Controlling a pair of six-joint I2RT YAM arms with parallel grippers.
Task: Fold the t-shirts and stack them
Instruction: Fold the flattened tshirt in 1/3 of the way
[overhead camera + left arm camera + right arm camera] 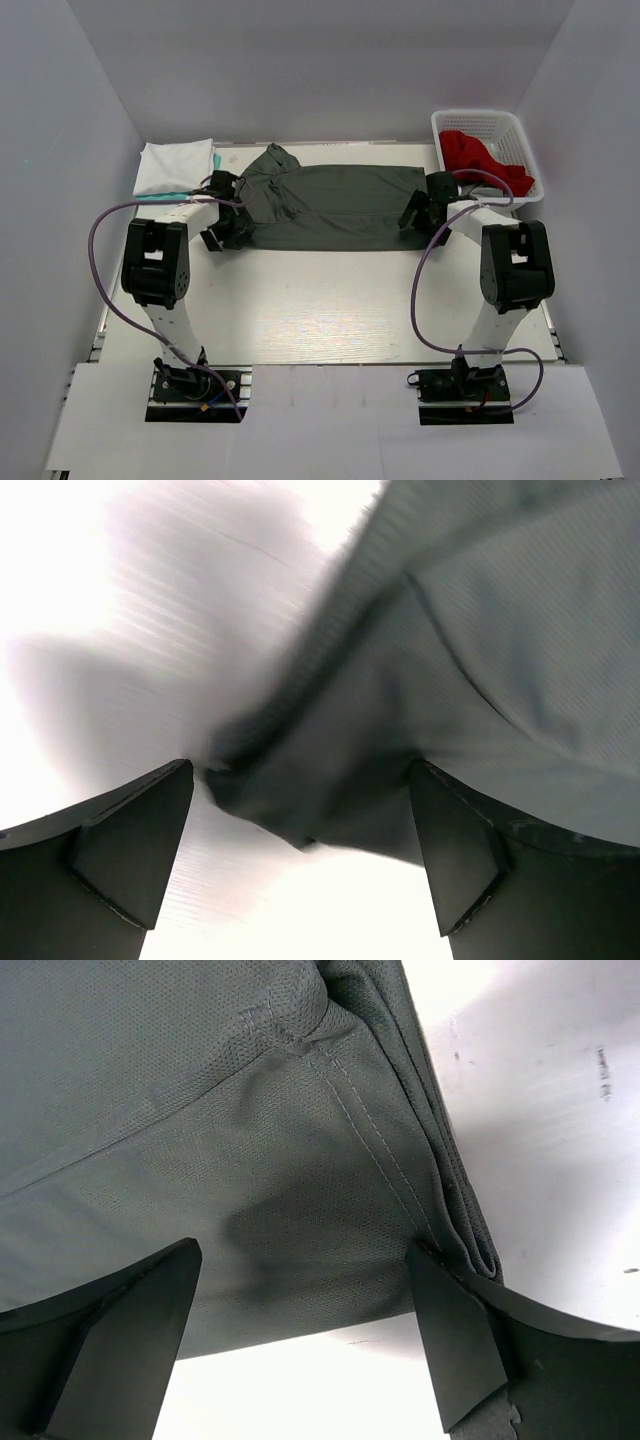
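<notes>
1. Dark grey t-shirt [330,205] lay spread on table [330,310], toward 12 o'clock.
2. Left gripper [300,780] sat at its 9 o'clock end, jaws wide.
3. Right gripper [300,1250] sat at the 3 o'clock end, jaws wide.

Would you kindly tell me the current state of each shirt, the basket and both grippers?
dark grey t-shirt: folded lengthwise, spread on the table
white t-shirt: folded, lying on the teal t-shirt
teal t-shirt: under it, only an edge showing
red t-shirt: crumpled in the basket
basket: upright
left gripper: open, over the grey shirt's left end
right gripper: open, over its right end
</notes>
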